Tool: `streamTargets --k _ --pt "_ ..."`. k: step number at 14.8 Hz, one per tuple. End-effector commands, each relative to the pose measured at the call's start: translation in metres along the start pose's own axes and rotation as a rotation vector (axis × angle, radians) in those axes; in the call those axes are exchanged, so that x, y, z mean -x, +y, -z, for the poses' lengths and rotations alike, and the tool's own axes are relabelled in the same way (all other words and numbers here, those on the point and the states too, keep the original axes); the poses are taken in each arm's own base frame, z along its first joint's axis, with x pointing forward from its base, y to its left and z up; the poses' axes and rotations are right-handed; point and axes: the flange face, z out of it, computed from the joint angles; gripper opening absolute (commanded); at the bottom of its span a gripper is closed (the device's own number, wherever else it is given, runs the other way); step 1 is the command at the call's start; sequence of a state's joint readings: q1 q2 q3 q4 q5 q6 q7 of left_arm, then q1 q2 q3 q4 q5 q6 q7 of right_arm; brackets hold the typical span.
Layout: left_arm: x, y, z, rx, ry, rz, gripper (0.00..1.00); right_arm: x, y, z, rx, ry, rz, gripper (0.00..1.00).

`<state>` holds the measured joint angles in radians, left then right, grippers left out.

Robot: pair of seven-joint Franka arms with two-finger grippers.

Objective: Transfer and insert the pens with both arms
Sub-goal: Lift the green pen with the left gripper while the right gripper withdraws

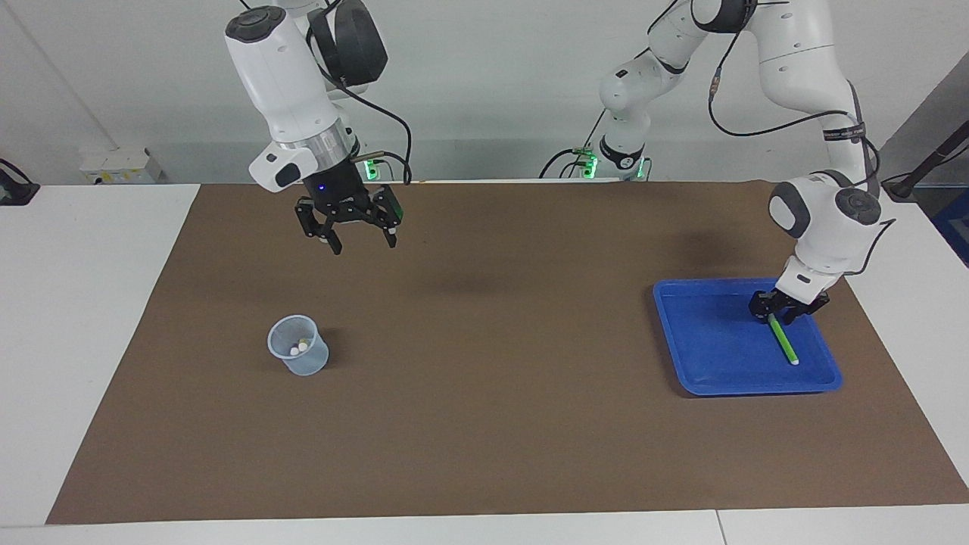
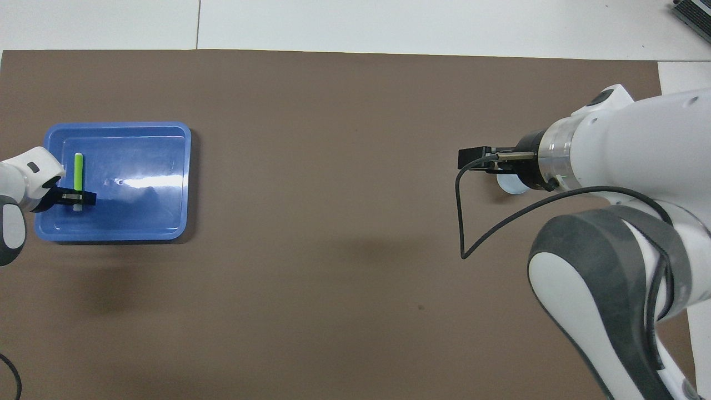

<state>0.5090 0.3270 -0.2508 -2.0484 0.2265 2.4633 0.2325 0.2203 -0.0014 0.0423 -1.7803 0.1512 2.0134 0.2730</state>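
The left gripper (image 1: 784,316) is down in the blue tray (image 1: 704,356), its fingers straddling the green pen (image 1: 783,340) that lies flat there; whether they grip it I cannot tell. The right gripper (image 1: 363,244) hangs open over the brown mat (image 1: 484,424), with 2 pens' white caps (image 1: 298,347) showing in the clear cup (image 1: 298,347).

Both arms (image 1: 802,53) are big and white, made of round, smooth parts with dark grey rings at the bends. Each wrist has a shiny silver band (image 1: 314,144). The right gripper (image 1: 363,241) and the left gripper (image 1: 780,312) are black. Thin black cables (image 2: 500,216) loop along the arms. Small green lights glow at the arms' bases.
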Motion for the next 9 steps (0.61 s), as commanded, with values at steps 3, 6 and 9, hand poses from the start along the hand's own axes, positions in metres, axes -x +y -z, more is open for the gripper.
streamTargets --k 3,6,9 --pt "0.0028 0.0026 0.0022 -0.008 -0.027 -0.021 0.45 -0.0026 -0.0025 -0.0009 0.000 0.019 -0.010 1.00" --pt "0.0028 0.0034 0.0021 -0.007 -0.029 -0.022 0.24 -0.0027 -0.0015 -0.0015 0.001 0.018 -0.013 1.00" --pt "0.0028 0.0044 0.0019 -0.005 -0.032 -0.021 0.08 -0.0027 -0.0015 -0.0015 0.001 0.018 -0.013 1.00"
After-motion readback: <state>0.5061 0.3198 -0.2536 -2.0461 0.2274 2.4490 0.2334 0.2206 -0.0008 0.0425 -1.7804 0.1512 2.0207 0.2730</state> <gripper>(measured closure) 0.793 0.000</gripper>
